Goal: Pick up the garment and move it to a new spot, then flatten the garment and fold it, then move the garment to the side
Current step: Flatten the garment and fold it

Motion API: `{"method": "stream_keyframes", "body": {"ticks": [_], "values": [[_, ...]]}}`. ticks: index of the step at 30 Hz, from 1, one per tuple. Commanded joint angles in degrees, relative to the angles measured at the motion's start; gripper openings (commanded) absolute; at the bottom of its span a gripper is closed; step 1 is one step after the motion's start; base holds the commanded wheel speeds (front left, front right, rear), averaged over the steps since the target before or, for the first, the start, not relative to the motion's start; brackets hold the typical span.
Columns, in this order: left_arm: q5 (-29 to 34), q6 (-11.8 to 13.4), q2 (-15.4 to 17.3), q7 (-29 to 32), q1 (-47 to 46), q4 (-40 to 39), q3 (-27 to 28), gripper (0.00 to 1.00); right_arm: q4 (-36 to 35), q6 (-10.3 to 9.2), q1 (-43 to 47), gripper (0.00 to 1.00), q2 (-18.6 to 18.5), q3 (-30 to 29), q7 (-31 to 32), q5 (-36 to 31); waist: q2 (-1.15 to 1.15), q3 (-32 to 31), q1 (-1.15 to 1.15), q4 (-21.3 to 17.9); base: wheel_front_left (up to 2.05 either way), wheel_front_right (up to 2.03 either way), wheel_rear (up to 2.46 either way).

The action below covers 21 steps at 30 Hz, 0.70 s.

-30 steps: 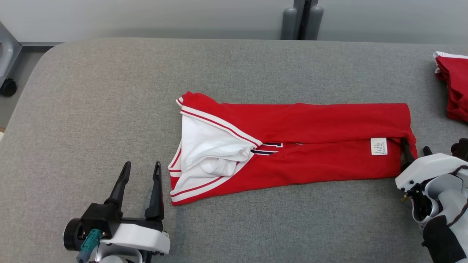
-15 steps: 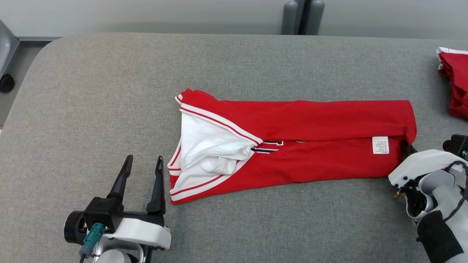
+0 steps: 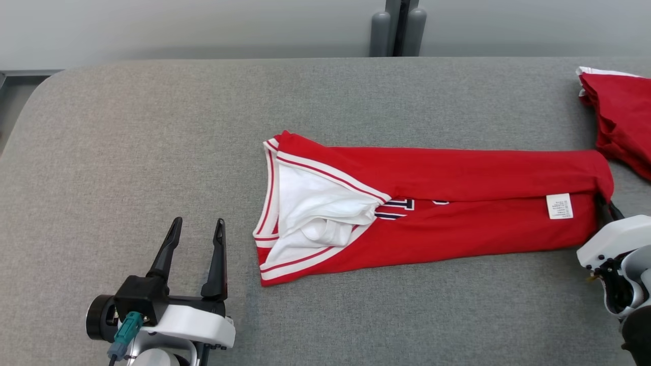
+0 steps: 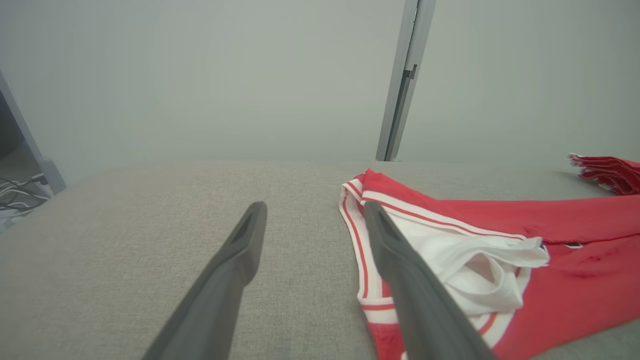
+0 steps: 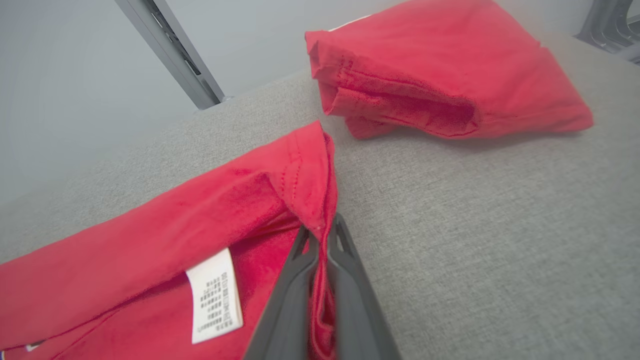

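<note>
A red garment (image 3: pixel 457 203) with white striped trim and a white lining lies folded lengthwise across the grey table (image 3: pixel 152 127). Its white care label (image 3: pixel 559 206) sits near the right end. My right gripper (image 3: pixel 605 206) is shut on the garment's right hem; in the right wrist view the hem (image 5: pixel 320 200) is pinched between the closed fingers (image 5: pixel 287 300) of the gripper (image 5: pixel 320 232). My left gripper (image 3: pixel 198 223) stands open over bare table, left of the garment's collar end (image 4: pixel 400 235), holding nothing (image 4: pixel 312 207).
A second folded red garment (image 3: pixel 620 112) lies at the far right of the table, close beyond the held hem (image 5: pixel 440 85). Two grey posts (image 3: pixel 396 33) rise behind the table's far edge. The table's left corner is rounded.
The head camera has shifted. The right gripper has pulled the garment to the right across the table, toward the second red pile. The left gripper stays open.
</note>
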Motion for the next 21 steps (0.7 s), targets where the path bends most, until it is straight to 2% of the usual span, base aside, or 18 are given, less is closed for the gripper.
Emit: {"method": "stream_keyframes", "body": {"ticks": [1,7,21], "values": [[0.23,-0.21,0.22,-0.06,0.27,0.14,0.16,1.00,-0.51,-0.02,0.78,0.00,-1.25,0.34,-0.62,0.55,0.00,-0.25,0.00,-0.35,0.00,0.00,0.00],[-0.16,0.00,0.23,-0.05,0.72,0.50,-0.30,1.00,-6.58,-0.01,3.09,0.00,-3.80,5.43,-1.54,3.38,0.00,-1.40,0.00,-0.80,0.00,0.00,0.00],[-1.21,0.50,0.22,-0.05,2.05,0.72,-1.28,1.00,-22.36,0.00,5.25,0.00,-4.01,15.44,-2.52,7.64,0.00,-4.35,0.00,2.66,0.00,0.00,0.00]]}}
